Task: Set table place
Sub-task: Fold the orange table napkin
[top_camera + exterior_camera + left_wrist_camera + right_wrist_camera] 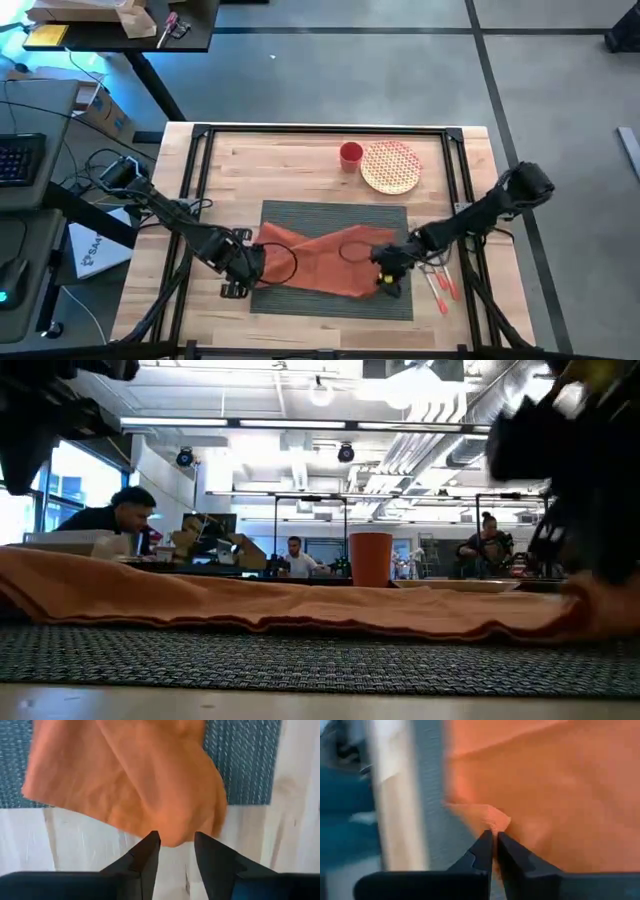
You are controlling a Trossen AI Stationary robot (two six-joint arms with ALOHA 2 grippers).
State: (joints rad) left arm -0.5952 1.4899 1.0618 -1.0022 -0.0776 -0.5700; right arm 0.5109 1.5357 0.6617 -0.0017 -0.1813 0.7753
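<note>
1. My right gripper (388,272) sits over the right end of the orange napkin (320,258), and in my right wrist view the fingers are pinched narrow on a small fold of the cloth, so I hold that corner.
2. My left gripper (246,262) is at the napkin's left end; its fingers (145,857) stand apart with the cloth's edge just ahead of and between them, so I judge it is not clamped.
3. The napkin lies crumpled across the placemat (336,217), its long axis running left to right between my two grippers. The placemat lies in the near middle of the table (290,160).
4. The move turns on this: the cloth must travel along that axis, and my right arm is the one that grips it, so the pull goes rightward, I judge.
5. Edges: the mat's right border is just beside my right gripper, and beyond it red-handled cutlery (441,286) lies on bare wood, near enough to be swept.
6. Open room: the far side holds the plate (390,166) and red cup (351,154), well apart from the cloth; the bare wood left of the mat is free.
</note>
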